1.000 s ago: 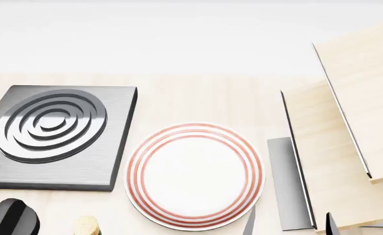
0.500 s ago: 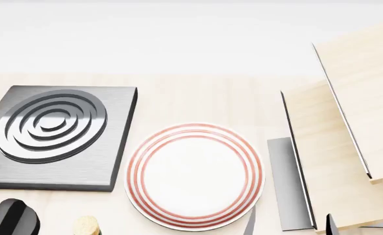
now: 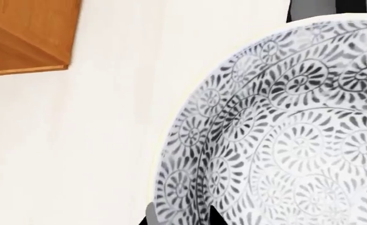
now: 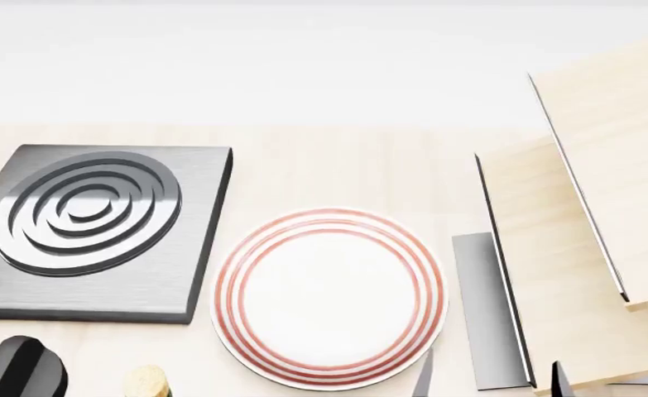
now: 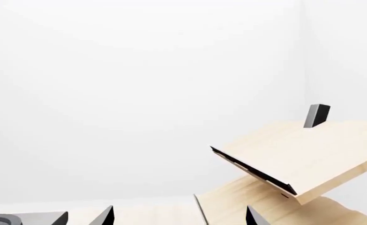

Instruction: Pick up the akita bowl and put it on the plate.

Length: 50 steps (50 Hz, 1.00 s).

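Two grippers are only partly visible. In the left wrist view, the left gripper (image 3: 180,216) shows two dark fingertips straddling the rim of the akita bowl (image 3: 283,140), one tip outside the wall and one inside; whether they press the rim cannot be determined. The bowl is seen from above, mouth toward the camera, on a pale surface (image 3: 95,140), with an orange-brown wooden block (image 3: 24,35) well apart from it. Being round, the bowl has no long axis. The bowl does not appear in the head view. In the right wrist view, the right gripper (image 5: 178,215) shows two dark fingertips set well apart with nothing between them, facing tilted light wooden panels (image 5: 295,159) against a white background. In the head view, the plate (image 4: 328,298) lies flat on the light wooden table (image 4: 335,165), top face bare. The dark square burner (image 4: 92,231) sits just beside the plate on the robot's left; a grey panel (image 4: 487,314) and leaning wooden boards (image 4: 588,231) stand just beside it on the right. A dark rounded object (image 4: 20,368) and a cork-like item (image 4: 147,382) occupy the near left edge.
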Available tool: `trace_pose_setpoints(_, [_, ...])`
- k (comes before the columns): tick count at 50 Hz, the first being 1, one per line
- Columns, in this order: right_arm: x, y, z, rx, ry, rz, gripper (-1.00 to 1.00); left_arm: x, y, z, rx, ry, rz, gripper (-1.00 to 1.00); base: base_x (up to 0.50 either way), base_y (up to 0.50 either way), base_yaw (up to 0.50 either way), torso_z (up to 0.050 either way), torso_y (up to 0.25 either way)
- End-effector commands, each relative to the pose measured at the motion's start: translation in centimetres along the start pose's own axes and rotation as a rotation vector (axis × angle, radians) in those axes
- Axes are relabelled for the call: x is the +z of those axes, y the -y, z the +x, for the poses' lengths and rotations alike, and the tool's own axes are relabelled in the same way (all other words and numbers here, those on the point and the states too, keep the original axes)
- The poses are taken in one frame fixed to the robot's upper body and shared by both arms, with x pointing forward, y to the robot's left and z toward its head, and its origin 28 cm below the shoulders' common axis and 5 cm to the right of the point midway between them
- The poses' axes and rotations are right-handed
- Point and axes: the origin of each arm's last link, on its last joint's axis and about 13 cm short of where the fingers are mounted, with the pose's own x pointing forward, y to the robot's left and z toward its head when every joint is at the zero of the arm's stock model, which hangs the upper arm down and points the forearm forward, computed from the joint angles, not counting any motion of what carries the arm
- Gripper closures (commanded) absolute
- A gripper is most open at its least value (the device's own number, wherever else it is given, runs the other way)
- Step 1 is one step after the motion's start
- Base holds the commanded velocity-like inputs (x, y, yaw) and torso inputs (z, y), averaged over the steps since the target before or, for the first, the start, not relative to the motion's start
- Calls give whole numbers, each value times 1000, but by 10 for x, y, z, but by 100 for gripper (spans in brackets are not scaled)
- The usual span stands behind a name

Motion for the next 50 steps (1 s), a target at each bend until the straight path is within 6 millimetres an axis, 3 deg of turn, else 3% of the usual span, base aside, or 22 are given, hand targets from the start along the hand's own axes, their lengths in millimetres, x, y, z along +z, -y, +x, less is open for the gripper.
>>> trace_pose_setpoints(1, [-1,0,1,2,-2,0,-100,-1,1,-4,-40,28,15,100,0,0,0,-10,0])
trace_pose_setpoints(24, [-2,-1,1,0,-6,1,-100,5,-15,-31,48,190,11,100,0,0,0,0,0])
trace_pose_setpoints(41, [-4,-1,2,1,-11,-1,-100,46,-26,-57,81,469,-64,100,0,0,0,0,0])
trace_pose_setpoints(50, [-4,-1,2,1,-12,-3,-100,55,-26,-70,90,585,-70,100,0,0,0,0,0])
